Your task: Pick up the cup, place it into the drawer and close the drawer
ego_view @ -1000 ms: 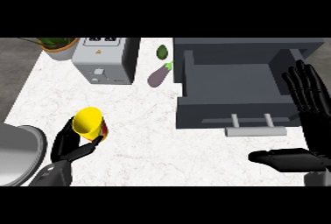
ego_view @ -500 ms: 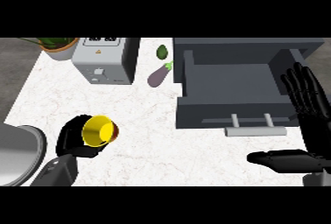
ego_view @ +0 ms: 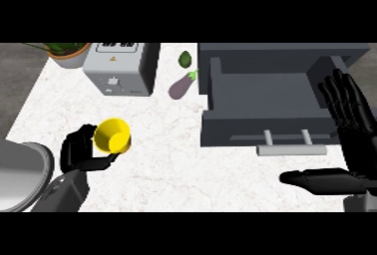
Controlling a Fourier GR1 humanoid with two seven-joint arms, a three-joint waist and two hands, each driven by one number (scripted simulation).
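Left hand (ego_view: 80, 152) grasped the cup (ego_view: 112, 135); right hand (ego_view: 359, 149) was released, fingers straight. Best was to lift over the drawer (ego_view: 243, 132) front, then lower

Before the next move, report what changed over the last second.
The left hand, curled round the yellow cup, carried it slightly right toward the open drawer and tipped it so its mouth now faces the view. The right hand stayed open at the right edge; drawer, eggplant and toaster did not move.
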